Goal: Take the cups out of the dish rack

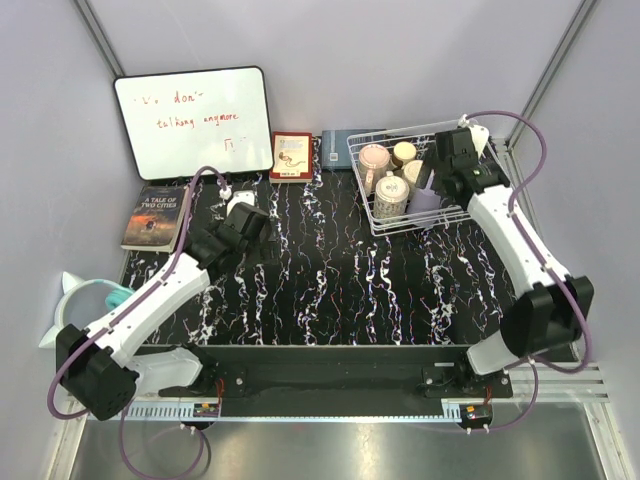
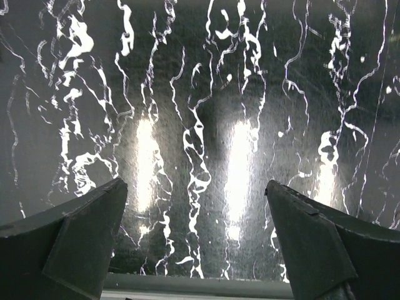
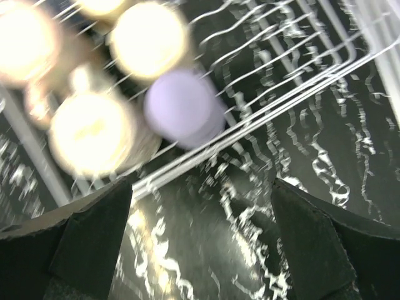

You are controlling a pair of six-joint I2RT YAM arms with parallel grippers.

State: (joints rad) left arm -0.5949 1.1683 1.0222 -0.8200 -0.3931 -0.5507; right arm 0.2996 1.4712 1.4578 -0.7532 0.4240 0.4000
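Right hand [image 3: 200, 247] is hovering released over the dish rack's [image 1: 400, 228] lavender cup [image 3: 184, 107] to grab it; left hand [image 2: 197, 240] is idling released.

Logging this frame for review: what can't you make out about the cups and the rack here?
Right wrist: the cream cups are blurred and washed out by glare; patterns unreadable.
Top external: the lavender cup is partly hidden behind the right arm.
Top external: the whiteboard writing is too small to read fully.
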